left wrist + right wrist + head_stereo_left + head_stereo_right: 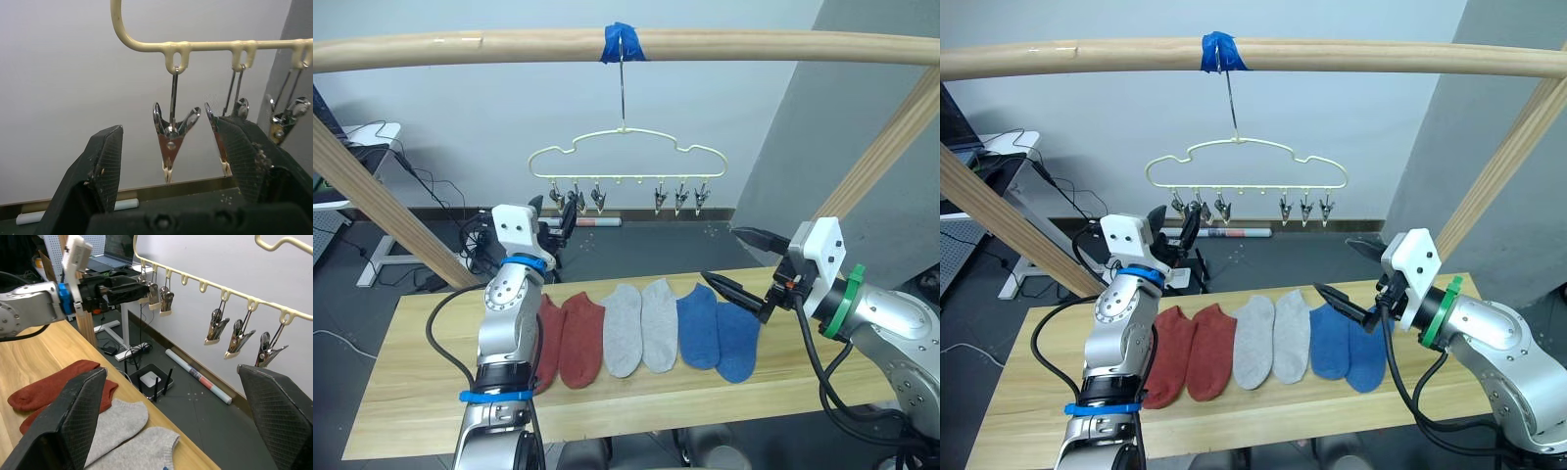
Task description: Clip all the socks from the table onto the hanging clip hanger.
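Six socks lie in a row on the table: a rust-red pair, a grey pair and a blue pair. The pale yellow clip hanger hangs above and behind them, with a row of metal clips. My left gripper is raised to the hanger's leftmost clips and is open. In the left wrist view one clip hangs between its spread fingers without touching them. My right gripper is open and empty, hovering over the blue socks at the right.
The hanger's hook hangs from a thick wooden pole at a blue tape wrap. Slanted wooden struts stand at both sides. On the floor behind the table are a desk with cables and a rolled tube.
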### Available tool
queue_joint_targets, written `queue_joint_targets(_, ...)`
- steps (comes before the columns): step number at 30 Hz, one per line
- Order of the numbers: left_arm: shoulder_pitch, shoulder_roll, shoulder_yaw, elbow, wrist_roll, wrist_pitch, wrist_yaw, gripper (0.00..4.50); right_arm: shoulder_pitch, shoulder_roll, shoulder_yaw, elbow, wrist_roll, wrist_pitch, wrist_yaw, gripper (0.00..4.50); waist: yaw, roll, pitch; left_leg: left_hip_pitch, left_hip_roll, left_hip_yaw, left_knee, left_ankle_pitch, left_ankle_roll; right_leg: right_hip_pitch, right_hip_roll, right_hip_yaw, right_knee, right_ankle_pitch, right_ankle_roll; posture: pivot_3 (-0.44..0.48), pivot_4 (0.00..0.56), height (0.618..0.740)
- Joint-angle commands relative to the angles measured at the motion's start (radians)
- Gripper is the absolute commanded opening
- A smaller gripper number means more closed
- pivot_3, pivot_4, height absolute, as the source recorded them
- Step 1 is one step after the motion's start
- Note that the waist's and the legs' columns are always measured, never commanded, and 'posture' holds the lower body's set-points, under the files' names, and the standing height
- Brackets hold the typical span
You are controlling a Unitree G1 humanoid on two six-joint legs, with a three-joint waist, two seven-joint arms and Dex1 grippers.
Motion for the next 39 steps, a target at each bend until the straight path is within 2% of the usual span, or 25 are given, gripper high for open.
queue_joint_targets(1,0.014,0.009,0.005,-0.061,-0.003,0.009,0.012,3.38,0.005,-0.008,-0.020,-0.029,0.010,-0.015,-0.001,4.50,0.000,0.000,0.000,0.000,0.000,0.000,0.000,0.000,0.000,0.000,0.000,0.000,0.000,0.000,0.000,-0.279,0.203,0.740)
queue_joint_targets(7,-0.009,0.009,-0.001,-0.028,0.011,0.021,0.029,3.38,-0.004,-0.008,-0.011,-0.022,0.008,-0.020,0.003,4.50,0.000,0.000,0.000,0.000,0.000,0.000,0.000,0.000,0.000,0.000,0.000,0.000,0.000,0.000,0.000,-0.273,0.202,0.740)
queue_joint_targets(10,-0.022,0.012,-0.003,-0.014,0.016,0.017,0.027,2.90,-0.011,-0.007,-0.008,-0.019,0.007,-0.020,0.003,4.50,0.001,0.000,0.000,0.000,0.000,0.000,0.000,0.000,0.000,0.000,0.000,0.000,0.000,0.000,0.000,-0.276,0.202,0.740)
queue_joint_targets(12,-0.027,0.015,-0.006,-0.006,0.021,0.013,0.026,2.38,-0.012,-0.007,-0.008,-0.019,0.008,-0.019,0.003,4.50,0.000,0.000,0.000,0.000,-0.001,0.000,0.000,0.000,0.000,0.000,0.000,0.000,0.000,0.000,0.000,-0.277,0.202,0.740)
queue_joint_targets(39,-0.087,0.012,-0.006,0.017,0.026,-0.008,0.025,2.38,-0.025,-0.003,0.015,-0.021,0.022,-0.016,0.020,4.50,0.000,0.000,0.001,-0.004,0.000,0.000,0.000,0.000,0.000,-0.002,0.000,-0.001,0.000,0.000,0.000,-0.272,0.201,0.740)
